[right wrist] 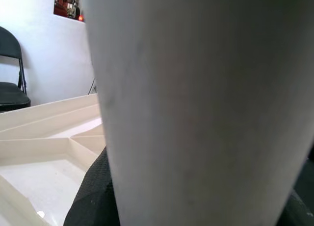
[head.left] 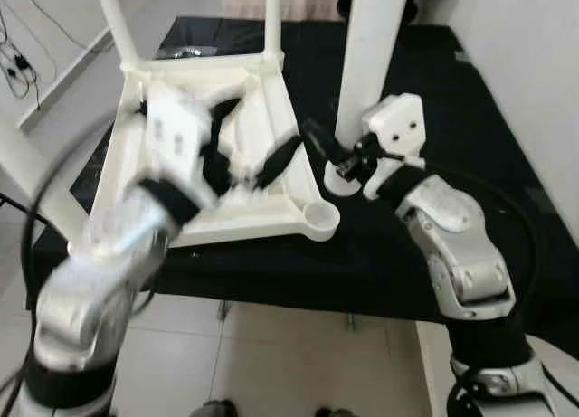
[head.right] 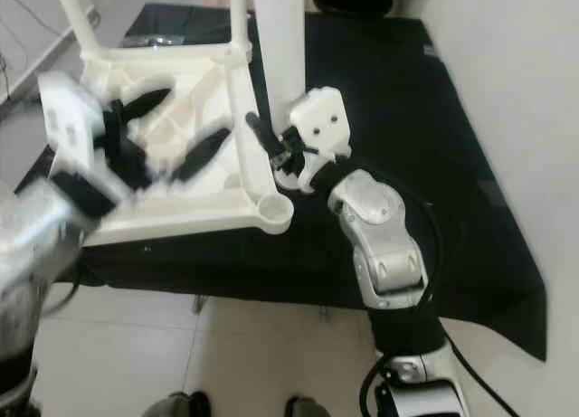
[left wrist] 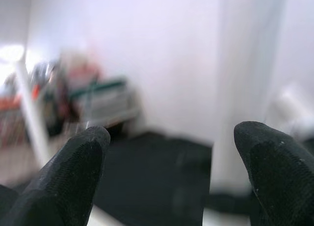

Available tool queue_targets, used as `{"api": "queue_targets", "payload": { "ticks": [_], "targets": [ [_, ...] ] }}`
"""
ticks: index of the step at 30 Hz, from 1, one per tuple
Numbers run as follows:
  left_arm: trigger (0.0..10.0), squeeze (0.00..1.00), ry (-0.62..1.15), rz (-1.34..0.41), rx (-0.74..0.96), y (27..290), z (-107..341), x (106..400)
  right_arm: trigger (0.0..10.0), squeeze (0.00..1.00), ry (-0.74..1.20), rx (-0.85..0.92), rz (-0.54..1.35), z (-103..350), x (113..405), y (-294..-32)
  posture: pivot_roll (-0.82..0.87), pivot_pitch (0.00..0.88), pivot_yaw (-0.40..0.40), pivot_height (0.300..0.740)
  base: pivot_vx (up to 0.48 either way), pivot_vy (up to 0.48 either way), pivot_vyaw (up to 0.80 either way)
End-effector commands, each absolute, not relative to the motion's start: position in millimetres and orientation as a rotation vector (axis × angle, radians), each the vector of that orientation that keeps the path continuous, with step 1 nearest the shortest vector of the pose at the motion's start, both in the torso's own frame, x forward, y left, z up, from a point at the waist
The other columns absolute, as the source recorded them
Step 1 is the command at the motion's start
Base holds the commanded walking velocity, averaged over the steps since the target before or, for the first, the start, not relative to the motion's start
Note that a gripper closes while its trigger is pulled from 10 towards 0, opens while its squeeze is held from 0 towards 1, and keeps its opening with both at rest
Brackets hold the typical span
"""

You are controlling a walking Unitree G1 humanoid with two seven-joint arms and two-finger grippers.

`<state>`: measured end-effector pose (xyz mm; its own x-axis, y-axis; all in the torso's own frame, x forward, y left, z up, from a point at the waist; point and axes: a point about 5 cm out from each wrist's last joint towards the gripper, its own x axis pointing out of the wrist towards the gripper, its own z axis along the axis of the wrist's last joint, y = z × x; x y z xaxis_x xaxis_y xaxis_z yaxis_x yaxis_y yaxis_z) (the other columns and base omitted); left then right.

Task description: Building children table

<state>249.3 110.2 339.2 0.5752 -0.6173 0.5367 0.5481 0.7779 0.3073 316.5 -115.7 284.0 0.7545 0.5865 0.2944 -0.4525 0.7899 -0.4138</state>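
White table leg held upright above black mat, long axis vertical, right gripper clamped at its base. Upturned tabletop alongside; left gripper spread above it.

Our blurred silver left arm reaches forward, its left gripper with long black fingers spread wide apart. Our bent silver right arm extends inward, right gripper clamped around something white.

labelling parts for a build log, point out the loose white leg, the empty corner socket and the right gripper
white leg (head.left: 373, 46), left eye view, mid shaft.
corner socket (head.left: 320, 220), left eye view, round cup rim.
right gripper (head.left: 336, 153), left eye view, between the fingertips at the leg's base.
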Motion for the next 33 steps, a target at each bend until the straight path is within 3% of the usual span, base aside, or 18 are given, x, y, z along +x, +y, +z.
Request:
{"api": "queue_targets", "payload": {
  "ticks": [1, 6, 7, 9, 10, 21, 22, 33],
  "targets": [
    [10.0, 1.0, -0.701, -0.763, 0.093, 101, 347, 253, 10.0, 0.0, -0.451, -0.362, 0.599, 286, 316, -111, 0.01, 0.075, -0.018, 0.74, 0.0, 0.0, 0.0],
    [10.0, 1.0, -0.728, -0.791, 0.081, 94, 359, 260, 10.0, 0.0, -0.454, -0.368, 0.643, 282, 315, -100, 0.01, 0.066, -0.021, 0.74, 0.0, 0.0, 0.0],
    [10.0, 0.6, -0.741, -0.784, 0.081, 90, 366, 263, 10.0, 0.0, -0.458, -0.365, 0.683, 279, 312, -90, 0.01, 0.062, -0.022, 0.74, 0.0, 0.0, 0.0],
    [10.0, 0.6, -0.746, -0.785, 0.077, 89, 368, 264, 10.0, 0.0, -0.459, -0.363, 0.695, 278, 311, -88, 0.01, 0.062, -0.022, 0.74, 0.0, 0.0, 0.0],
    [10.0, 0.0, -0.743, -0.787, 0.077, 88, 369, 267, 10.0, 0.0, -0.46, -0.361, 0.718, 276, 308, -82, 0.01, 0.059, -0.023, 0.74, 0.0, 0.0, 0.0],
    [10.0, 0.0, -0.697, -0.744, 0.086, 76, 376, 291, 10.0, 0.0, -0.462, -0.388, 0.788, 268, 304, -64, 0.01, 0.051, -0.025, 0.74, 0.0, 0.0, 0.0],
    [0.0, 0.0, -0.686, -0.746, 0.074, 73, 377, 294, 10.0, 0.0, -0.459, -0.406, 0.773, 267, 306, -64, 0.01, 0.051, -0.024, 0.74, 0.0, 0.0, 0.0],
    [0.0, 0.0, -0.677, -0.793, -0.022, 67, 382, 291, 10.0, 0.0, -0.433, -0.46, 0.673, 263, 318, -70, 0.01, 0.052, -0.022, 0.74, 0.0, 0.0, 0.0]
  ]
}}
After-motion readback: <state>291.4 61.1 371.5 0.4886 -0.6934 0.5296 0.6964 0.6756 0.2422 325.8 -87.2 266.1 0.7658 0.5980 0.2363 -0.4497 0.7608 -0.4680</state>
